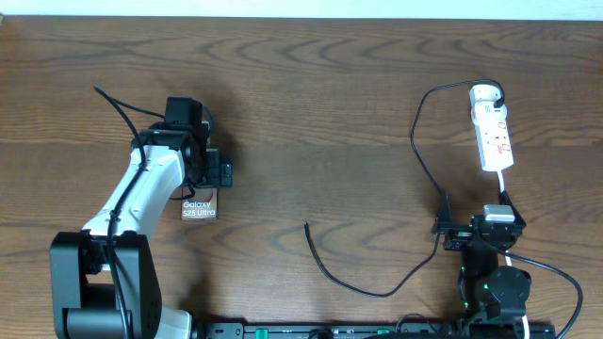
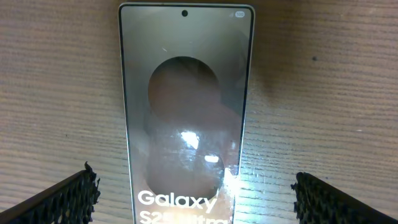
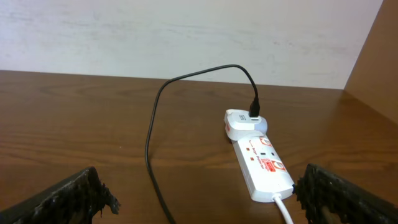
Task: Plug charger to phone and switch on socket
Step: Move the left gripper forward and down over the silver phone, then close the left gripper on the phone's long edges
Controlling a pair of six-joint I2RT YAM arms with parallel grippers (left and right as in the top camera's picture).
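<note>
We're over the phone (image 2: 186, 112) with the left jaws spread wide, one on each side of its lower end, gripping nothing. We'd judge they're lined up to steady it for plugging. It lies flat on the bench (image 1: 311, 113), left of centre. The right jaws hang open and empty, facing the socket (image 3: 264, 165) at the far right, with the adapter (image 3: 244, 122) seated in its end. The charger (image 3: 148, 140) loops from there, its free tip (image 1: 307, 226) loose mid-bench, well apart from the phone.

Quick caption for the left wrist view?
Open left gripper poised over the phone lying flat on the table.
</note>
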